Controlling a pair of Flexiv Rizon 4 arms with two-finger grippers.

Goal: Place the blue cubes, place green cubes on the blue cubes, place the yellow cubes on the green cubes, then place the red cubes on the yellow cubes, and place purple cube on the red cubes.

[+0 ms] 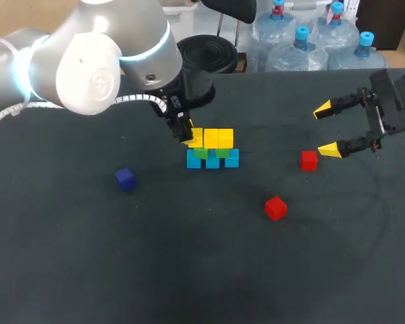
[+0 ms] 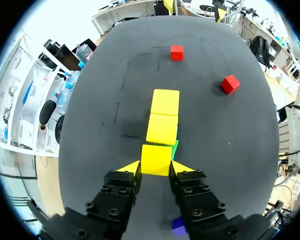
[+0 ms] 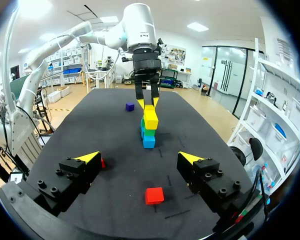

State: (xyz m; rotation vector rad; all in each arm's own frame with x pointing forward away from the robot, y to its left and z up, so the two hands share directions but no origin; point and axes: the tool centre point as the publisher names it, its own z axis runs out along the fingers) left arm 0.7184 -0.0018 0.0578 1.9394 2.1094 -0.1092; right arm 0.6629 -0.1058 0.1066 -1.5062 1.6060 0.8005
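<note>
The left claw (image 2: pixel 155 166) has the end cube (image 2: pixel 156 159) of the top row (image 1: pixel 218 138) squeezed between its fingers. Two more cubes (image 2: pixel 162 128) line up ahead of it. That row sits on a middle row (image 1: pixel 201 154), and that sits on a bottom row (image 1: pixel 212 162). A loose cube (image 2: pixel 177 52) and a second loose cube (image 2: pixel 230 84) lie far ahead. A last cube (image 2: pixel 178 226) lies back under the claw.

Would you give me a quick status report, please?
Left gripper: jaws shut on yellow cube at stack. Right gripper: jaws open, beside red cube. Nothing obstructing.
</note>
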